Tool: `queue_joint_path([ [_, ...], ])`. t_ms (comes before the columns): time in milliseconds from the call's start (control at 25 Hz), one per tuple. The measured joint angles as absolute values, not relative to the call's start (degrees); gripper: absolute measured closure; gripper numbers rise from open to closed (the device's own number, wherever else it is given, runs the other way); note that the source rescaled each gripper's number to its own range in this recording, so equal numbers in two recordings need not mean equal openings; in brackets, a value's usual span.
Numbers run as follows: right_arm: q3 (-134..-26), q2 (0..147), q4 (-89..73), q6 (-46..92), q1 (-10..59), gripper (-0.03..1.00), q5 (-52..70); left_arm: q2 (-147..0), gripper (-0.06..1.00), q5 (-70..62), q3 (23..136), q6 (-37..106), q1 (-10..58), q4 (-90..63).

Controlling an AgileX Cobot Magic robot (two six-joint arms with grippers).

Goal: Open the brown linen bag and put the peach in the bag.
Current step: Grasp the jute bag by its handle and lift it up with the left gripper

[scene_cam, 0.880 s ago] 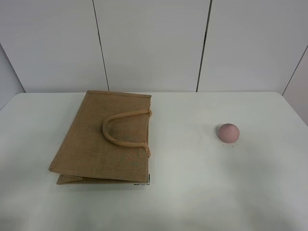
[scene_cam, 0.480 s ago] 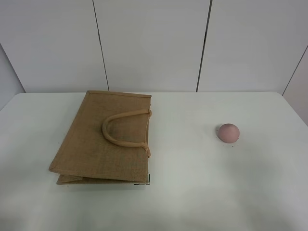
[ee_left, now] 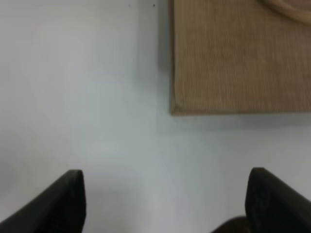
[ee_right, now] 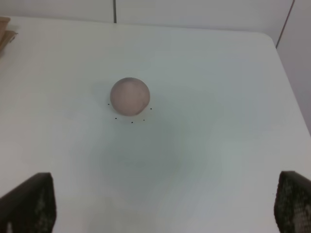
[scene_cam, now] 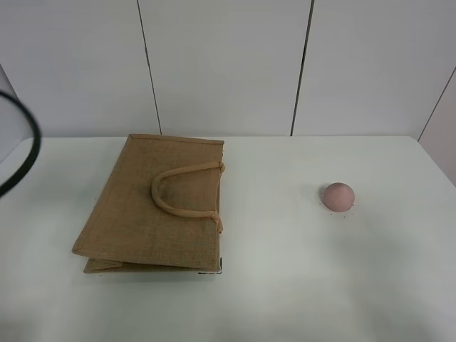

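Tan-brown woven jute bag (scene_cam: 153, 203) lies flat on the left half of the white surface (scene_cam: 285, 278), round dusky-pink peach (scene_cam: 338, 196) well apart near the right edge; left jaws and right jaws both spread wide.

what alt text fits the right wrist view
A dusky-pink peach sits on a white table, with tiny black dots beside it. Two dark fingers, spread wide, hang clear of it.

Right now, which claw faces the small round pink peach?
The right claw; the round dusky-pink peach lies before it, while the left claw faces the tan-brown jute bag.
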State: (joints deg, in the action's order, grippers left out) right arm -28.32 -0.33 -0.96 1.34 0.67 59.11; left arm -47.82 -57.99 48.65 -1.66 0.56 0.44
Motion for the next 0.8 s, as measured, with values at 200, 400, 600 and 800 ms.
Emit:
queue_joint_path([
  [200, -28.32, -0.33, -0.96, 1.34, 0.67, -0.03, 59.11, -69.29, -0.02, -54.33, 60.69, -1.72, 0.56, 0.44],
  [400, -28.32, -0.33, -0.96, 1.34, 0.67, -0.03, 59.11, -88.89, -0.02, -53.88, 75.39, -1.79, 0.56, 0.44],
  [600, -28.32, -0.33, -0.96, 1.34, 0.67, -0.03, 59.11, -102.43, -0.02, -56.14, 87.80, -2.86, 1.62, -2.67],
  [800, -28.32, -0.33, -0.96, 1.34, 0.67, -0.03, 59.11, -109.61, -0.01, -56.39, 94.46, -6.93, 8.20, -3.71],
])
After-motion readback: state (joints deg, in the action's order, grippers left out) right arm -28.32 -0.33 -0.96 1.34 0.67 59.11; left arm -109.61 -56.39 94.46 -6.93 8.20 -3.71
